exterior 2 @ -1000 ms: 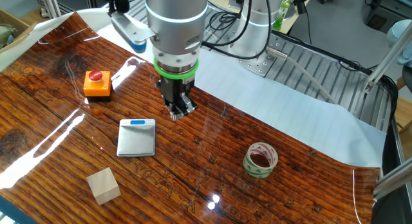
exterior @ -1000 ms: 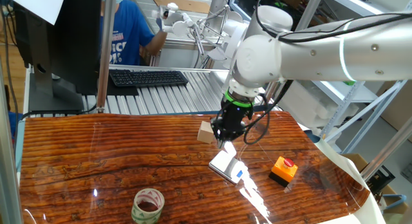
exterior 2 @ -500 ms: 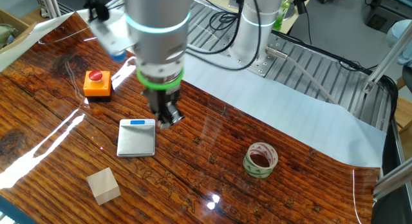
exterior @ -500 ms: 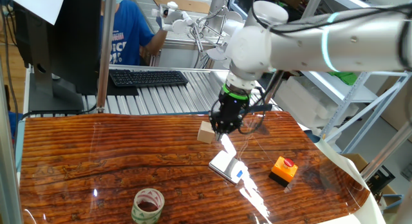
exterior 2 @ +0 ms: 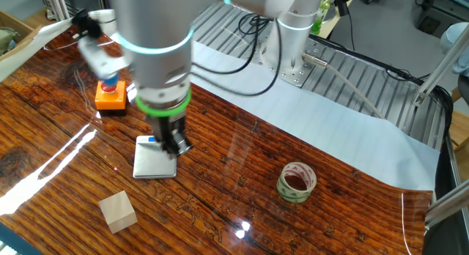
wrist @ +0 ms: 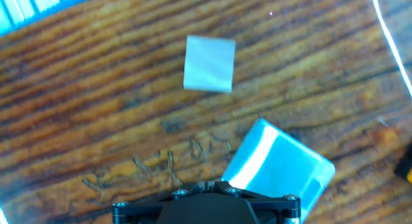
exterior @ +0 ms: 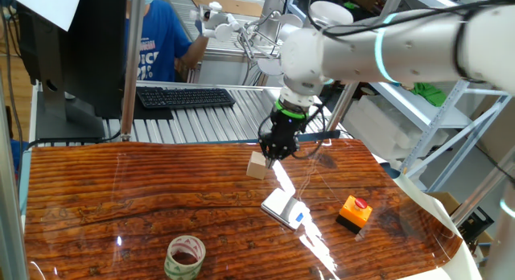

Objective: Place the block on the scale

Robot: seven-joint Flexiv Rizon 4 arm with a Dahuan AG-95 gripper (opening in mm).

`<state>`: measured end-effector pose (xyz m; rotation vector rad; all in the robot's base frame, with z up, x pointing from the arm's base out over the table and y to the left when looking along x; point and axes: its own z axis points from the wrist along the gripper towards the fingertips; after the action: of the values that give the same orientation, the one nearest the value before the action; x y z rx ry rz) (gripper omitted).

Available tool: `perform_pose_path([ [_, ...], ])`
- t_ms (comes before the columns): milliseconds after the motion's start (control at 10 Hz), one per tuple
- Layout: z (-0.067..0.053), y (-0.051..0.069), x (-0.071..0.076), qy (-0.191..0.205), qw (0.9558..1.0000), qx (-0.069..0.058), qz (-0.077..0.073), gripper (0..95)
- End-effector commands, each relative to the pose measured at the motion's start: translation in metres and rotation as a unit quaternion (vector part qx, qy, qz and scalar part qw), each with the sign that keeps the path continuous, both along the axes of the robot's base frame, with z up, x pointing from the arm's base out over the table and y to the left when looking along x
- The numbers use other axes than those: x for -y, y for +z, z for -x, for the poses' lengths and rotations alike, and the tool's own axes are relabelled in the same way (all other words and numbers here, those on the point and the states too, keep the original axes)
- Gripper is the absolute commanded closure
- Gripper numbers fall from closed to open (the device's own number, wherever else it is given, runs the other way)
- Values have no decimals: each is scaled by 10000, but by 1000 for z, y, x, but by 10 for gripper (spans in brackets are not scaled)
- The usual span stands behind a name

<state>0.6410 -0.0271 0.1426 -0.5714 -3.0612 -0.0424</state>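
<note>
The block [exterior: 257,165] is a tan wooden cube on the table, left of the scale [exterior: 286,207], a thin silver plate with a blue mark. My gripper [exterior: 272,152] hangs just right of the block and above it, with its fingers close together and nothing in them. In the other fixed view the gripper [exterior 2: 176,144] is over the far edge of the scale [exterior 2: 154,161], and the block [exterior 2: 117,211] lies nearer the camera. In the hand view the block [wrist: 209,63] is ahead, the scale [wrist: 280,166] is lower right, and my fingers show at the bottom edge.
An orange box with a red button [exterior: 354,212] stands right of the scale; it also shows in the other fixed view [exterior 2: 110,97], partly behind the arm. A roll of tape [exterior: 186,257] sits near the front edge and shows in the other fixed view [exterior 2: 296,182].
The gripper has moved from beside the scale, across its far edge, towards the block. The block, scale, box and tape have not moved.
</note>
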Motion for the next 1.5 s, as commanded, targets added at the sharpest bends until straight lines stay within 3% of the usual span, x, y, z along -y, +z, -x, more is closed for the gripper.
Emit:
perform_pose_path([
  [100, -9, -1, -2, -37, 10000, 19, 22, 950],
  [200, -16, -2, -4, -72, 10000, 13, 40, 950],
  [300, -16, -6, -7, -117, 9999, 71, 68, 950],
  [600, -16, -8, -7, -95, 9999, 73, 77, 950],
  [800, -16, -4, -7, 149, 9999, -58, 12, 950],
  [1000, -16, 0, -6, 390, 9985, -383, -84, 950],
  [1100, -16, 0, -7, 392, 9982, -445, -98, 950],
  [1500, -15, 7, -12, 373, 9983, -449, -72, 950],
])
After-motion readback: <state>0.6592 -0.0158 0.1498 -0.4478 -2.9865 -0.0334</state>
